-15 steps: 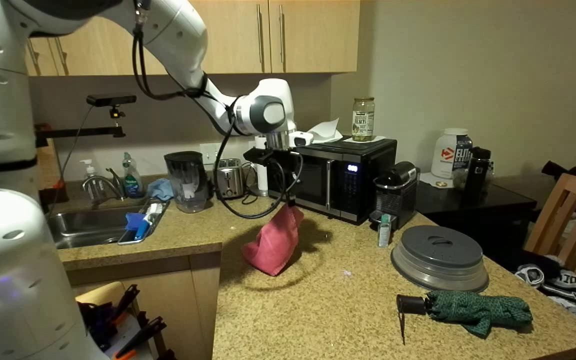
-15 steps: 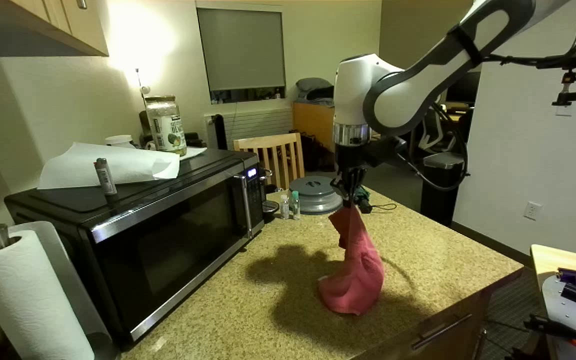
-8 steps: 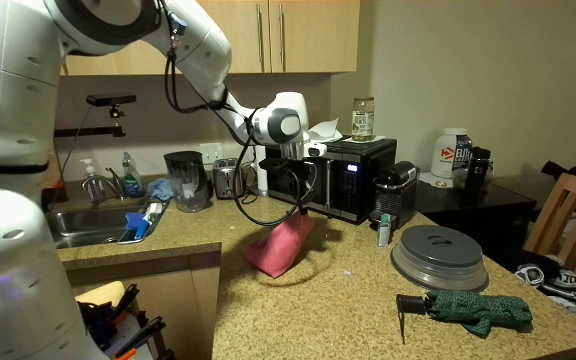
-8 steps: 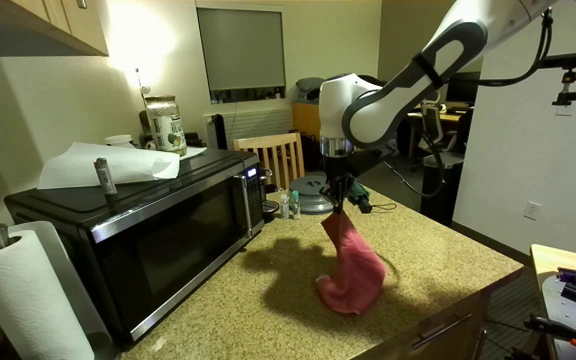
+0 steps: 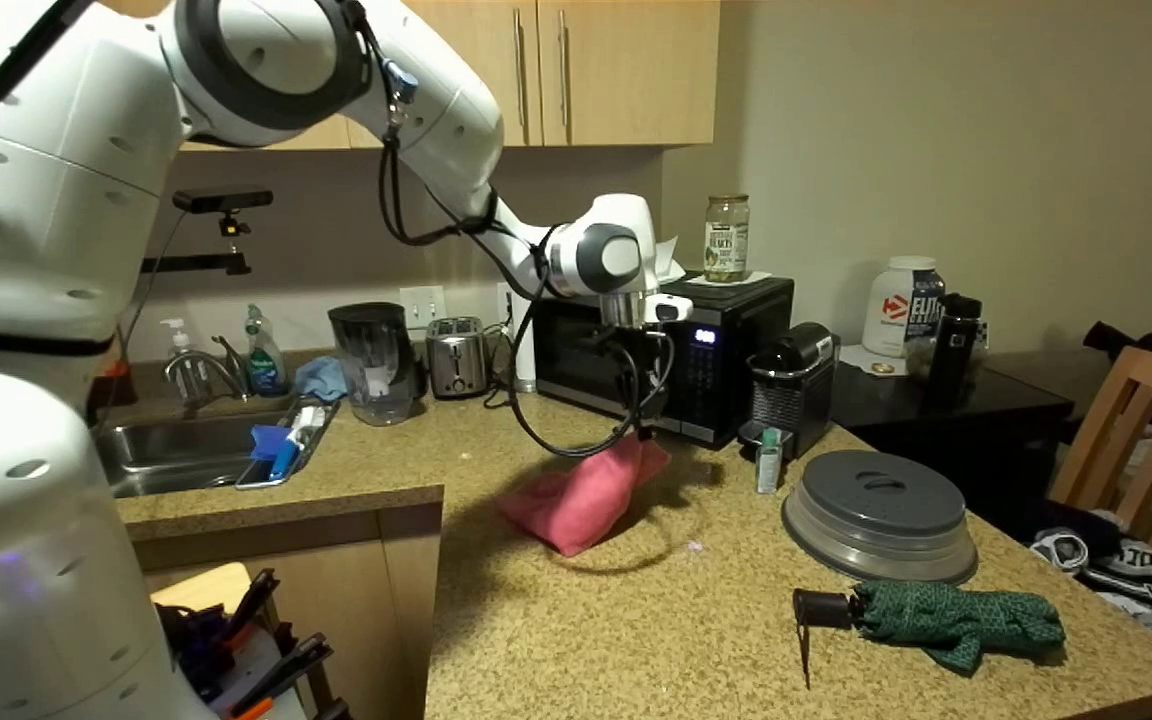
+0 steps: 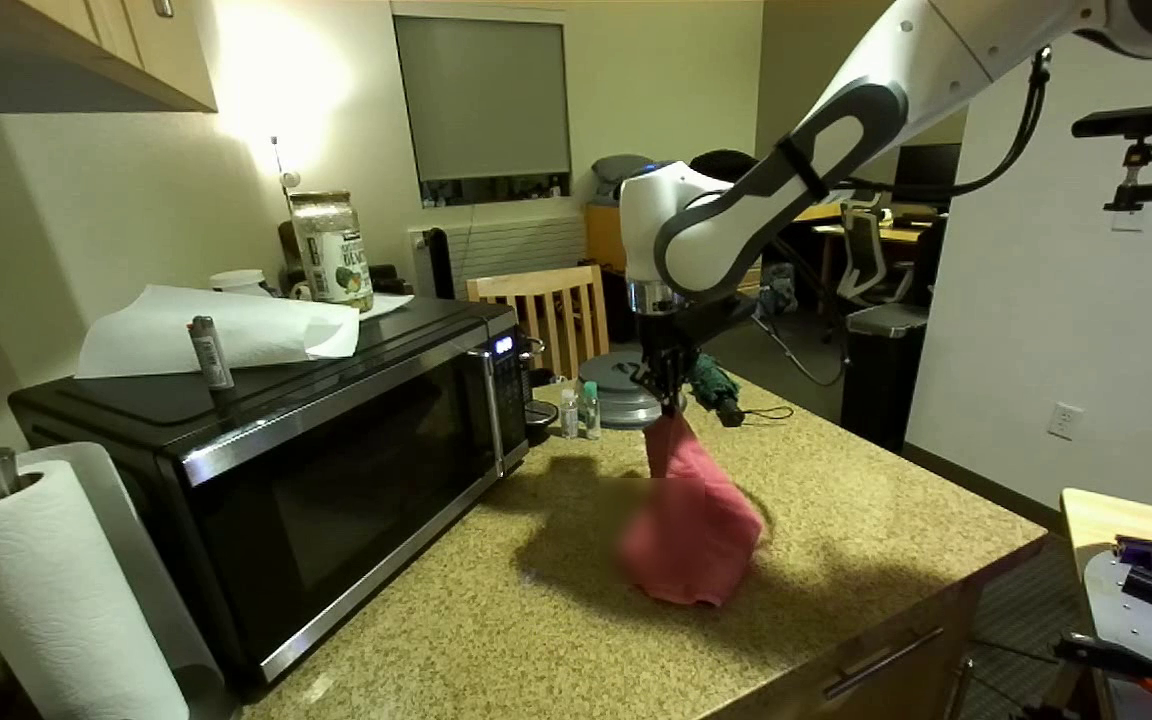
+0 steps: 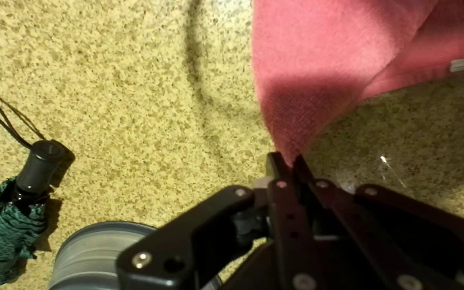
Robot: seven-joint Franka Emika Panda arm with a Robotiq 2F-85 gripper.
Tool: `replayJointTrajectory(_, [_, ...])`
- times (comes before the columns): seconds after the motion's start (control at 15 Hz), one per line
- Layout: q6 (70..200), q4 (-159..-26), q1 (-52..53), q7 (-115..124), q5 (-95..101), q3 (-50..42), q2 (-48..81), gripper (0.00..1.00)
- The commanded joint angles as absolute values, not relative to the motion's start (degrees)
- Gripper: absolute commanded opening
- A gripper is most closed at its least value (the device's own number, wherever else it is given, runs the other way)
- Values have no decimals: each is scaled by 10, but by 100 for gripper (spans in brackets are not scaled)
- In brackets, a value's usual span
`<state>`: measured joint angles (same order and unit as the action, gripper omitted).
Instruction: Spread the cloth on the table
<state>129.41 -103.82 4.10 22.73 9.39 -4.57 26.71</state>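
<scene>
The pink-red cloth (image 5: 581, 505) hangs by one corner, its lower part bunched on the speckled table (image 5: 696, 640). My gripper (image 7: 290, 160) is shut on that corner; the wrist view shows the cloth (image 7: 324, 48) narrowing to a point between the fingertips. From there it fans out toward the upper right, with a fold and a white tag. In an exterior view the gripper (image 6: 670, 405) points down well above the table (image 6: 866, 500), and the cloth (image 6: 701, 540) slopes toward the near side. Part of the cloth is blurred there.
Behind the cloth stands the microwave (image 5: 596, 350), with a coffee machine (image 5: 791, 390) and a small bottle (image 5: 768, 462) beside it. A grey domed cover (image 5: 881, 515) and a green folded umbrella (image 5: 961, 615) lie farther along the counter. A paper towel roll (image 6: 56, 590) stands by the microwave.
The arm has carried the held corner toward the coffee machine and domed cover, and somewhat lower. The cloth has stretched out at a slant, its lower part dragged slightly along. The grip has stayed shut.
</scene>
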Motion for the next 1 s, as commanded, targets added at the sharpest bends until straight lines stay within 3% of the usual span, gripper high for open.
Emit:
replayJointTrajectory(0.0, [1258,-976,52,248,108,-64,321,5])
replayJointTrajectory(0.53, [1201,-870,63,262,99,-78,428,5])
replayJointTrajectory(0.6, [1193,-856,64,260,96,-78,438,31])
replayJointTrajectory(0.73, [1210,-874,58,243,94,-74,429,36])
replayJointTrajectory(0.8, [1209,-866,59,243,94,-74,436,19])
replayJointTrajectory(0.93, [1210,-866,59,243,94,-74,437,31])
